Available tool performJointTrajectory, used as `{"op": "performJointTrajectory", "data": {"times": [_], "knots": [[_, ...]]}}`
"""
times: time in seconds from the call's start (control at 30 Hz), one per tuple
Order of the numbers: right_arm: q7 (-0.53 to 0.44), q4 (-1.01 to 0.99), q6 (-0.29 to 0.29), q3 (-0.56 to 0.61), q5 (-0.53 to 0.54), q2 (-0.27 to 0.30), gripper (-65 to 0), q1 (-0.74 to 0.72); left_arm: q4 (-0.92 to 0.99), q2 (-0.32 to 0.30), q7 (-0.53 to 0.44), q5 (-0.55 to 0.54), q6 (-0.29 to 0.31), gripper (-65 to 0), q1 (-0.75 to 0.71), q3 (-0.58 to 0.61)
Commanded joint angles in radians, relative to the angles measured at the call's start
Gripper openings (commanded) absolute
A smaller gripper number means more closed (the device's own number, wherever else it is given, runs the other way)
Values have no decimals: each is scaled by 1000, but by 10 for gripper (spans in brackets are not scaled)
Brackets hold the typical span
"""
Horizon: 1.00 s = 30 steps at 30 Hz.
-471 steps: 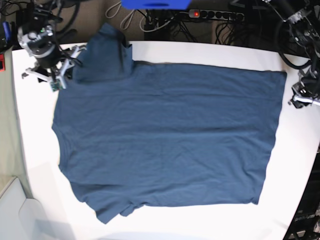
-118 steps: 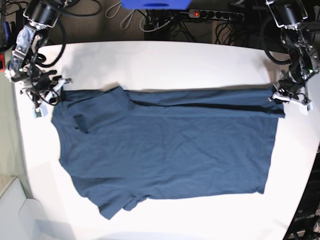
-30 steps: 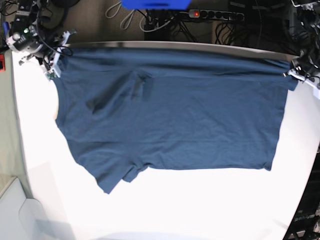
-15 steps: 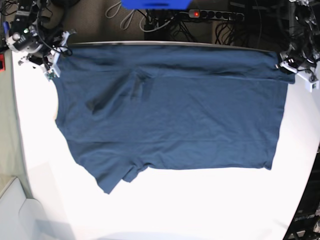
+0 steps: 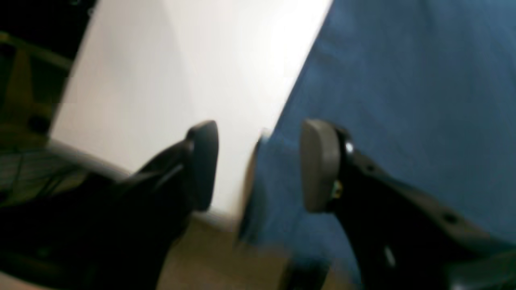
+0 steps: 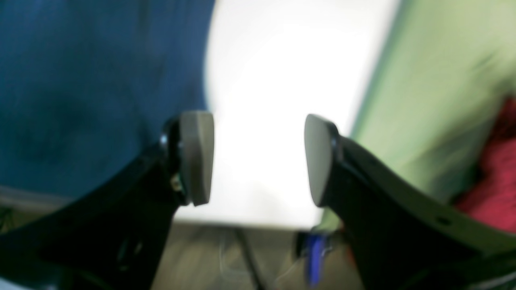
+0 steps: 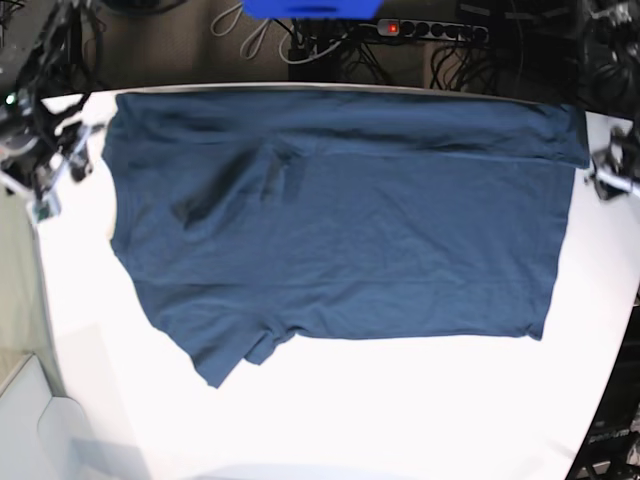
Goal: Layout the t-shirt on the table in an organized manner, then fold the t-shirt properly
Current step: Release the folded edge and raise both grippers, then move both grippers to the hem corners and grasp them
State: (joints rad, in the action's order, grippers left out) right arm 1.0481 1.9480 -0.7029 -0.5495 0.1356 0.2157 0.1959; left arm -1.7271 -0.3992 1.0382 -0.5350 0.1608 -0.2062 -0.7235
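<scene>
a: where's the t-shirt (image 7: 340, 220) lying right now?

b: spread flat on the table (image 7: 400, 420), up against the far edge, with its top border running along that edge from the far left corner nearly to the far right corner. one sleeve sticks out toward the near left part of the tabletop, and a folded-over patch of cloth sits on the body toward the left side.

a: and the left gripper (image 5: 258, 165)?

b: its fingers stand apart with nothing clamped between them. in the left wrist view the shirt's corner lies in the gap below, blurred, beside the right pad; i can't tell if it touches. in the base view that gripper (image 7: 612, 180) sits at the table's right edge, just beside the shirt's far right corner.

a: right gripper (image 6: 258, 159)?

b: also spread wide, empty. bare white tabletop shows between the pads, and the shirt's edge is off to the left of the left pad. from the base view it (image 7: 45, 175) hangs at the left edge, near the shirt's far left corner but apart from it.

a: anything else around?

b: a power strip (image 7: 430, 30) with a red light past the far edge.
</scene>
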Motion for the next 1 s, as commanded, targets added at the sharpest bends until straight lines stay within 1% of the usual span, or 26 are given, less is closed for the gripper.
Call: {"op": "performJointTrajectory", "data": {"times": [0.0, 0.17, 0.27, 0.3, 0.4, 0.47, 0.57, 0.67, 0.73, 0.83, 0.87, 0.97], "knots": [[-16, -11, 5, -2, 3, 9, -295, -59, -6, -27, -28, -9, -7, -330, 49, -6], [-21, -149, 5, 6, 3, 8, -295, -286, 97, -20, -35, -9, -7, -330, 247, -2], [-22, -278, 5, 70, 3, 15, -295, -411, 233, -25, -35, -9, -7, -330, 374, 0], [-22, -321, 5, 95, 3, 27, -295, -445, 276, -27, -35, -9, -7, -330, 409, 0], [-36, -439, 5, 161, 3, 40, -295, -519, 388, -28, -48, -4, -7, -330, 483, 0], [-111, -534, 5, 205, 3, 38, -295, -568, 477, -30, -124, 48, -7, -330, 546, 40], [-263, -689, 5, 276, 3, 41, -295, -626, 582, -42, -283, 155, -7, -330, 595, 183], [-404, -853, 5, 303, 3, 44, -294, -677, 648, -43, -425, 212, -7, -330, 612, 311], [-486, -964, 5, 303, 3, 47, -294, -718, 685, -45, -497, 235, -7, -330, 618, 371], [-579, -1108, 5, 303, 3, 72, -294, -774, 744, -43, -582, 261, -5, -330, 621, 397], [-609, -1154, 5, 303, 3, 74, -294, -789, 763, -43, -611, 261, -5, -330, 621, 397], [-694, -1258, 5, 303, 3, 104, -294, -817, 804, -39, -681, 267, -5, -330, 621, 399]]}}
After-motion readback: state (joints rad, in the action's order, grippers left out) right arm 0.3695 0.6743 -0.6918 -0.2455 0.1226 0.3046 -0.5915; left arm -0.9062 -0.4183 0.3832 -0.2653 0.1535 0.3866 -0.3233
